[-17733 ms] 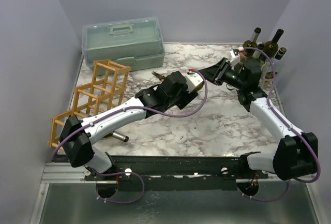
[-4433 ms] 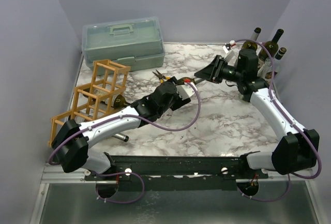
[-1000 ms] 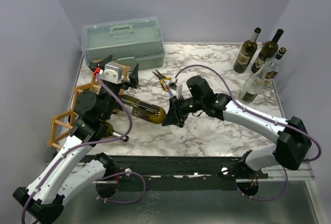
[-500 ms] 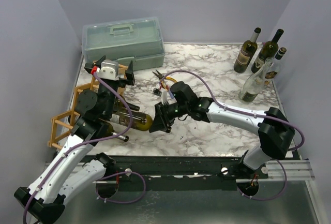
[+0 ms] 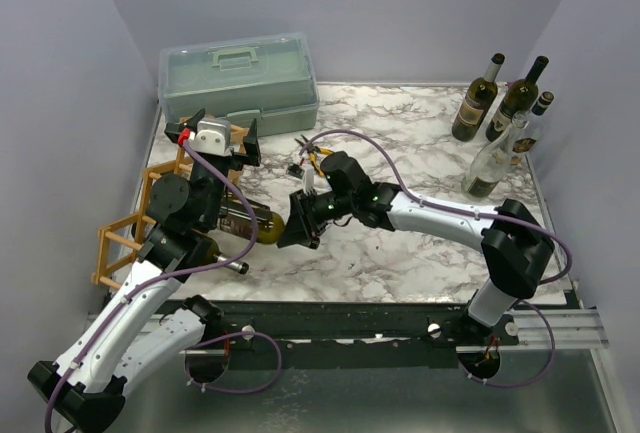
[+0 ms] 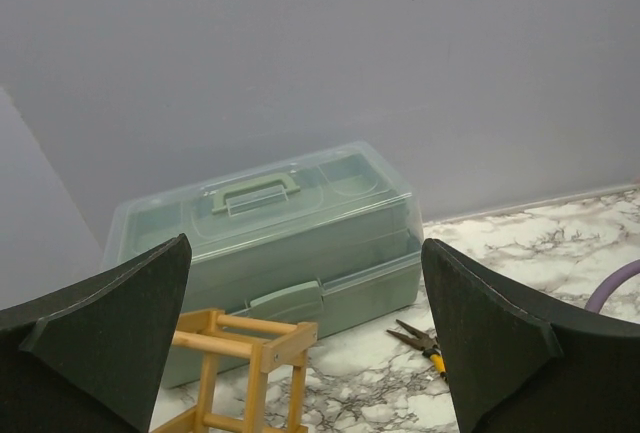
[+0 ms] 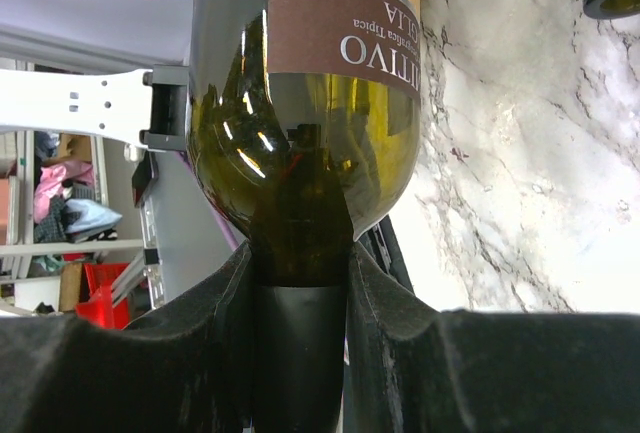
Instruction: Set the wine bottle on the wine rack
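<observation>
A dark green wine bottle (image 5: pixel 254 221) lies on its side with its base end inside the orange-tan wine rack (image 5: pixel 118 245) at the left. My right gripper (image 5: pixel 297 230) is shut on its neck, just right of the rack. In the right wrist view the bottle (image 7: pixel 320 103) fills the middle, its neck clamped in that gripper (image 7: pixel 300 348). My left gripper (image 5: pixel 220 137) hangs open and empty above the rack's far end. Its wrist view shows the gripper (image 6: pixel 305 253) wide apart over a rack corner (image 6: pixel 250 338).
A second bottle (image 5: pixel 222 261) lies in a lower cell, neck pointing right. The pale green toolbox (image 5: pixel 240 78) stands behind the rack, with pliers (image 5: pixel 318 156) beside it. Four upright bottles (image 5: pixel 495 158) stand at the back right corner.
My right gripper has slid the bottle leftward, so more of its body is inside the rack. The left arm has stayed raised above the rack.
</observation>
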`<state>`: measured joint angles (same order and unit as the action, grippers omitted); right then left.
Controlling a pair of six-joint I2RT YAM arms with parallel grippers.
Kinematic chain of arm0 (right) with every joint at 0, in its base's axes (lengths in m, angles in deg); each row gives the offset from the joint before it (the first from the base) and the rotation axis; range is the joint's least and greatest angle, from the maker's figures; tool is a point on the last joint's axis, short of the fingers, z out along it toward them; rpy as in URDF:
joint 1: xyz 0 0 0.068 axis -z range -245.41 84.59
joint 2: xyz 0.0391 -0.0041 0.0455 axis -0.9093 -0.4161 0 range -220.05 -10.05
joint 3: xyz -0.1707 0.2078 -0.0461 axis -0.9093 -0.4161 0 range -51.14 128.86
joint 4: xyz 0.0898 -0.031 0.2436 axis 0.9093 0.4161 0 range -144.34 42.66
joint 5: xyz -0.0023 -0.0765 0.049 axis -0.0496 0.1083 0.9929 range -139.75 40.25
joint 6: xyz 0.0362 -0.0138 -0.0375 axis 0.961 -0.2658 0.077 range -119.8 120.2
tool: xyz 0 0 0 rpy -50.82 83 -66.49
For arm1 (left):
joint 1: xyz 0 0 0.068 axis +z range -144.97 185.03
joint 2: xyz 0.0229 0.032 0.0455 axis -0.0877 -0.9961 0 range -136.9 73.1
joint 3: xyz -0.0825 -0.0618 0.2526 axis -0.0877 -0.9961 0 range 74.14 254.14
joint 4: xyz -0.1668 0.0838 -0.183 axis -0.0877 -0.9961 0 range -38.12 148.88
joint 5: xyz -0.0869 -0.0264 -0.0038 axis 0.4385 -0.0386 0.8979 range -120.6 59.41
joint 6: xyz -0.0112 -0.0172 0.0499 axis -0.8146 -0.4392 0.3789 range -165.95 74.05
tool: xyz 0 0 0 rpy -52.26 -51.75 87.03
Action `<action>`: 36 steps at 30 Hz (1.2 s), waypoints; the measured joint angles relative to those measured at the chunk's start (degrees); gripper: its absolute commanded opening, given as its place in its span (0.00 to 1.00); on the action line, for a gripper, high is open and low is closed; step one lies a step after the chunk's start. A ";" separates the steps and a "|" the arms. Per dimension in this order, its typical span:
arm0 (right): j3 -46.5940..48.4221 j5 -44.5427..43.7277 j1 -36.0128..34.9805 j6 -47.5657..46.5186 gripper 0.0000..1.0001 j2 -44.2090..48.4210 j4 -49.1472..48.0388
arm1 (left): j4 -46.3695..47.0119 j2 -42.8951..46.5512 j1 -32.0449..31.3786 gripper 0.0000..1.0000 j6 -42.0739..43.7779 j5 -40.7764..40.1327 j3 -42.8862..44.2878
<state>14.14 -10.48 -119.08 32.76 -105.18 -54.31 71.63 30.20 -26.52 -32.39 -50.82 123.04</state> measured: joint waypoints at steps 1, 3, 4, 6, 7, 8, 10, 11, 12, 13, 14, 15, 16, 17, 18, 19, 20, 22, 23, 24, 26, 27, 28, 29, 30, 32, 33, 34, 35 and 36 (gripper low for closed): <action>0.35 0.00 0.00 0.02 0.01 -0.50 -0.07 | 0.00 0.00 0.00 0.99 0.00 0.00 -0.02; 1.01 0.02 0.00 0.07 0.01 -1.31 -0.37 | 0.00 0.00 0.00 0.99 0.00 0.00 -0.07; 1.27 0.02 0.00 0.15 0.00 -1.70 -0.59 | 0.00 0.00 0.00 0.99 0.00 0.00 -0.09; 1.64 0.04 0.00 0.44 0.01 -2.43 -1.16 | 0.00 0.00 0.00 0.99 0.00 0.00 -0.09; 1.86 0.02 0.00 0.50 0.01 -2.75 -1.29 | 0.00 0.00 0.00 0.99 -0.02 0.00 -0.09; 2.05 0.04 0.00 0.66 0.01 -3.17 -1.66 | 0.00 0.00 0.00 0.99 -0.02 0.00 -0.09; 2.54 0.07 0.00 1.18 0.01 -4.22 -2.67 | 0.00 0.00 0.00 0.99 -0.02 0.02 -0.09; 2.91 0.09 0.00 1.46 0.01 -4.76 -3.06 | 0.00 0.00 0.00 0.99 -0.02 0.00 -0.11; 3.37 0.11 0.00 1.90 0.00 -5.55 -3.76 | 0.00 0.00 0.00 0.99 -0.02 0.00 -0.15; 3.89 0.22 -0.02 2.32 0.00 -6.40 -4.33 | 0.02 -0.02 0.00 0.99 -0.02 0.00 -0.20; 4.39 0.33 -0.02 2.75 0.01 -7.26 -5.14 | 0.02 -0.04 0.00 0.99 -0.02 0.00 -0.24; 5.03 0.50 -0.07 3.19 0.01 -8.17 -5.81 | 0.04 -0.09 0.00 0.99 -0.02 0.02 -0.28; 5.73 0.66 -0.26 3.63 0.01 -9.11 -6.43 | 0.02 -0.20 0.00 0.99 -0.02 0.00 -0.31; 6.51 0.70 -0.33 4.07 0.01 -10.03 -7.04 | 0.04 -0.33 0.00 0.99 0.00 0.00 -0.33; 7.41 0.76 -0.39 4.42 0.01 -11.02 -7.52 | 0.04 -0.46 0.00 0.99 0.00 0.00 -0.35; 8.26 0.79 -0.44 4.85 0.01 -12.00 -8.02 | 0.04 -0.61 0.00 0.99 0.00 0.00 -0.44; 9.11 0.85 -0.55 5.27 0.00 -12.98 -8.50 | 0.04 -0.72 0.00 0.99 -0.02 0.00 -0.52; 10.88 0.96 -0.72 6.32 0.01 -14.88 -9.46 | 0.02 -0.92 0.00 0.99 0.00 -0.02 -0.72; 11.91 1.01 -0.76 6.78 0.01 -15.87 -9.86 | 0.04 -0.98 0.00 0.99 0.00 0.00 -0.79; 12.96 1.07 -0.83 7.21 0.01 -16.85 -10.12 | 0.04 -1.05 0.00 0.99 0.00 -0.02 -0.83; 14.93 1.11 -1.05 8.00 0.01 -18.62 -10.51 | 0.04 -1.09 0.00 0.99 0.00 -0.02 -0.85; 16.00 1.11 -1.14 8.22 0.01 -19.54 -10.69 | 0.04 -1.09 0.00 0.99 0.00 -0.02 -0.85; 16.70 1.11 -1.14 8.46 0.01 -20.15 -10.78 | 0.04 -1.09 0.00 0.99 0.00 -0.02 -0.85; 17.18 1.11 -1.14 8.63 0.01 -20.52 -10.80 | 0.04 -1.11 0.00 0.99 0.00 -0.02 -0.85; 17.68 1.16 -1.18 8.81 0.01 -20.85 -10.73 | 0.04 -1.11 0.00 0.99 0.00 -0.04 -0.87; 18.78 1.22 -1.31 9.14 0.01 -21.64 -10.69 | 0.07 -1.14 0.00 0.99 0.00 -0.04 -0.87; 19.41 1.25 -1.40 9.27 0.01 -22.16 -10.71 | 0.04 -1.16 0.00 0.99 0.00 -0.04 -0.87; 20.11 1.31 -1.46 9.42 0.01 -22.69 -10.71 | 0.07 -1.18 0.00 0.99 0.00 -0.04 -0.87; 20.83 1.40 -1.51 9.46 0.01 -23.23 -10.71 | 0.07 -1.20 0.00 0.99 0.00 -0.04 -0.87; 21.55 1.51 -1.53 9.49 0.01 -23.80 -10.69 | 0.07 -1.20 0.00 0.99 -0.02 -0.04 -0.87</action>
<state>35.69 -8.98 -120.61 42.25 -128.98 -65.00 71.70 29.00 -26.52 -32.41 -50.87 122.17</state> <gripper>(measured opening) 0.345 0.986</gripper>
